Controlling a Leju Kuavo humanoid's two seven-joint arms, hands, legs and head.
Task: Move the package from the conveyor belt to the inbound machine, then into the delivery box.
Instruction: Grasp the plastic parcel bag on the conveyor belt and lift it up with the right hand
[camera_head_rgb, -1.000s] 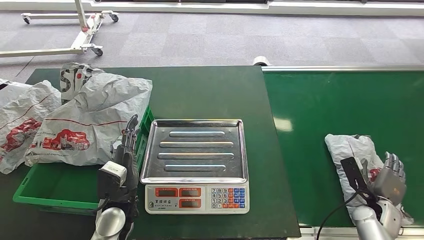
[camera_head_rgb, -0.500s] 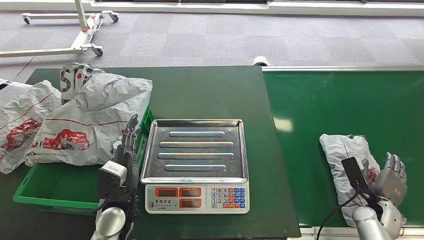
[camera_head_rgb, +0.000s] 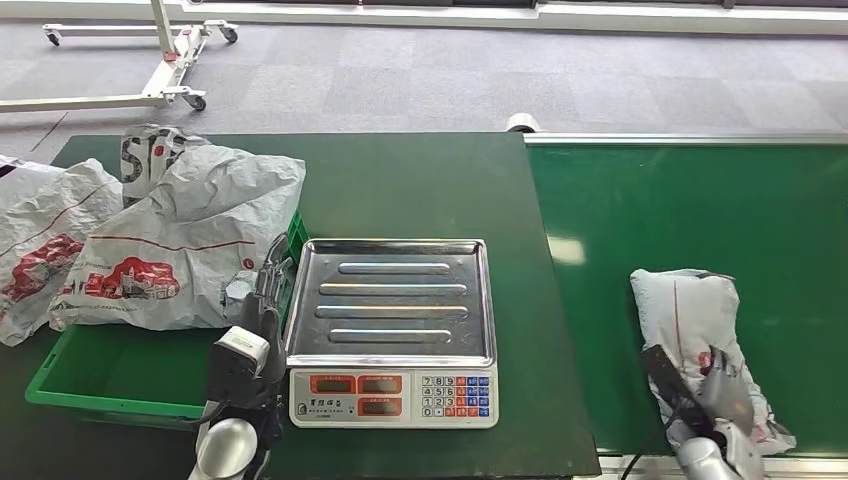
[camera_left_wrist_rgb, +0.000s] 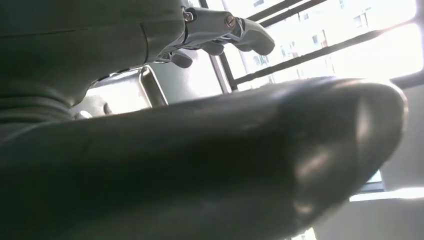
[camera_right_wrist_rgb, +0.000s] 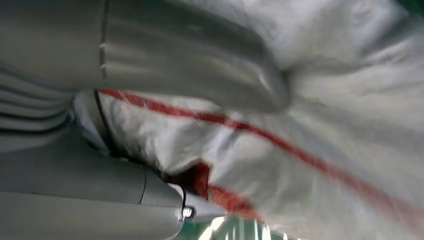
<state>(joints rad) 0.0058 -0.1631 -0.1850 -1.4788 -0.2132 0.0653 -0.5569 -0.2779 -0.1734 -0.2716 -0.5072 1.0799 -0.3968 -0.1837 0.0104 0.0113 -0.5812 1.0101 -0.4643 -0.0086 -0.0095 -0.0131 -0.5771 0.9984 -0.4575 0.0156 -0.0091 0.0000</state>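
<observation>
We are looking down on a parcel-sorting station set up indoors, something like a logistics test area or demonstration lab. A green conveyor belt (camera_head_rgb: 700, 220) with a metal rim runs along the right, carrying a grey plastic mailing bag (camera_head_rgb: 695, 320) printed in red. Beside it, a dark green table (camera_head_rgb: 420, 180) holds an electronic weighing scale (camera_head_rgb: 392, 330) with a steel tray, digital displays and a keypad. On the left, a green plastic crate (camera_head_rgb: 70, 385) holds more printed courier bags (camera_head_rgb: 180, 240). The floor (camera_head_rgb: 450, 80) is grey carpet tile, and a white wheeled metal frame (camera_head_rgb: 170, 60) stands at the far left.
</observation>
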